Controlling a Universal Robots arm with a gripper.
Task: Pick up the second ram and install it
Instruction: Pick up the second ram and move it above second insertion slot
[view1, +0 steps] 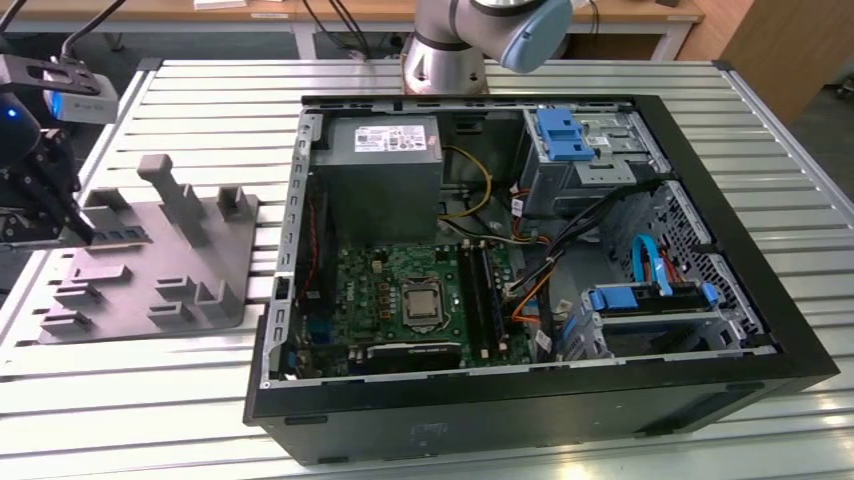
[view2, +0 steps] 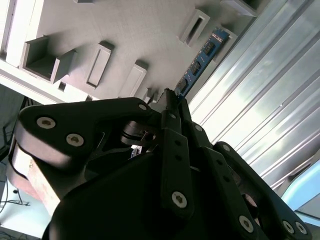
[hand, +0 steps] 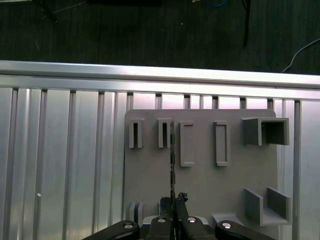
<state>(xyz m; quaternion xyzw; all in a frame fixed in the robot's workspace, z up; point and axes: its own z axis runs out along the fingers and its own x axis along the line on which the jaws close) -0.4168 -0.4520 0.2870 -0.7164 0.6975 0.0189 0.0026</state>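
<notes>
Second wrist view is the clearest one for me: the fingers (view2: 176, 150) are pinched together on the near end of the ram stick (view2: 200, 60). The rest of it pokes out past the tips, a blue-green board with black chips in a row. It's held on edge over the gray fixture plate (view2: 125, 40), well in from its rim. In the first wrist view I get the stick dead edge-on, basically a thin dark line. It runs from the fingertips out across the plate, and its far end shows between two of the little slotted holders. The stick is lifted clear of the plate, not resting on it. In the exterior view all of this is way over at the exterior view's left, well apart from the open PC case (view1: 534, 400). The case lies on its side on the same tabletop with the motherboard (view1: 387, 285) exposed. The long black memory slots (view1: 483, 290) are just beside the CPU socket (view1: 420, 305); I can't make out what's in them.
</notes>
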